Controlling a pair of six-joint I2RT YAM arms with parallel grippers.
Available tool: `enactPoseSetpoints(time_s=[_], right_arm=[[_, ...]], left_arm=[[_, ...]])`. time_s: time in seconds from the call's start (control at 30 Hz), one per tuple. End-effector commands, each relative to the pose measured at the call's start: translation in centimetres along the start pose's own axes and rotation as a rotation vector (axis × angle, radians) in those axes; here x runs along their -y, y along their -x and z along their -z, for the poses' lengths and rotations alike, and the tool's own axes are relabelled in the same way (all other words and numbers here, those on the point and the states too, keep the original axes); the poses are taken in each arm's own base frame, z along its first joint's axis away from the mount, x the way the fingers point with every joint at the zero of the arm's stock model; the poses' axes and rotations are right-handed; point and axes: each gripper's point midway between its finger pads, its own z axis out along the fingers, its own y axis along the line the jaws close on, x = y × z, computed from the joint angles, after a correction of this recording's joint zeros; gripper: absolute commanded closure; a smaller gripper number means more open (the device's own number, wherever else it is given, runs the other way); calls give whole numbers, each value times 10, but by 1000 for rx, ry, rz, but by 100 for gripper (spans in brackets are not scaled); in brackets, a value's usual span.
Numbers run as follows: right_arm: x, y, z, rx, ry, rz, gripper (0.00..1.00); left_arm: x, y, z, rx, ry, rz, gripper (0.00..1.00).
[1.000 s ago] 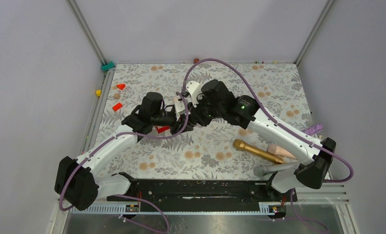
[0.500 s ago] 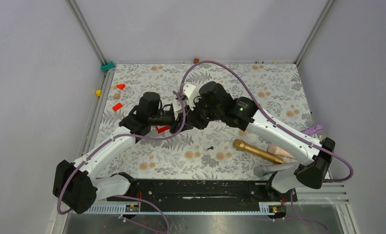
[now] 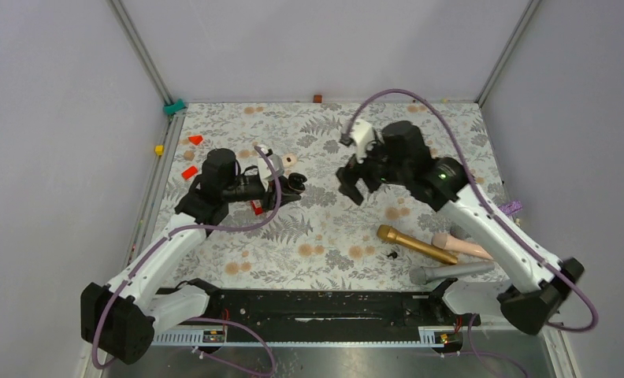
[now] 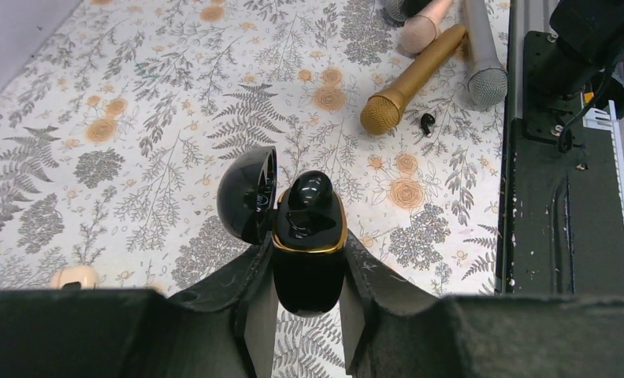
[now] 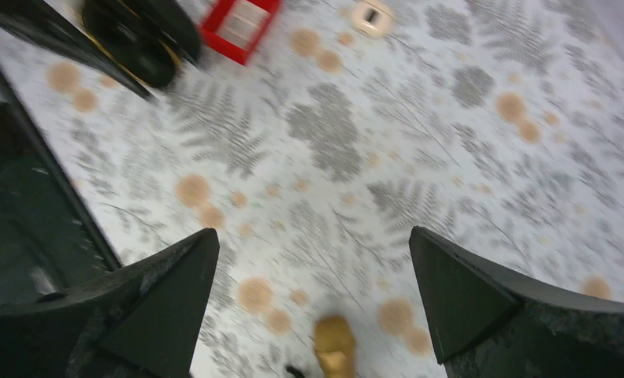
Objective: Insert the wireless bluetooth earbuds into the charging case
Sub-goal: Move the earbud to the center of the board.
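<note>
My left gripper [image 3: 291,183] is shut on the black charging case [image 4: 309,272], gold-rimmed, its round lid [image 4: 248,193] hinged open to the left. A glossy black bud [image 4: 310,191] sits in the case's top. Another black earbud [image 3: 391,254] lies loose on the mat beside the head of the gold microphone [image 3: 414,243]; the left wrist view shows this earbud [image 4: 427,121] too. My right gripper [image 3: 354,187] hangs open over the mat, right of the case, with nothing between its fingers [image 5: 167,291]. A pale earbud-like piece [image 3: 291,160] rests just behind the case.
A red box [image 3: 255,207] lies under my left wrist. Pink [image 3: 470,246] and grey [image 3: 449,273] microphones lie at the right front next to the gold one. Orange-red bits [image 3: 189,172] sit at the far left. The black base rail [image 3: 309,307] runs along the near edge.
My right gripper has opened and swung away to the right from the case. A black earbud has appeared on the mat and ended beside the gold microphone. My left arm drew back a little leftward.
</note>
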Motion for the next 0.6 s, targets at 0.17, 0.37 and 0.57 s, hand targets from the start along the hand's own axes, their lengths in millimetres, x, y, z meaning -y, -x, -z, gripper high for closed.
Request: enactPoseSetpoints(time_s=[0.17, 0.37, 0.57], right_arm=[[12, -168, 32, -254, 128, 724, 1], [5, -227, 24, -349, 262, 954, 10], [4, -249, 19, -456, 405, 1019, 29]], left_arm=[[6, 29, 20, 100, -19, -122, 100], [4, 27, 20, 96, -19, -105, 100], [2, 25, 20, 93, -19, -94, 100]])
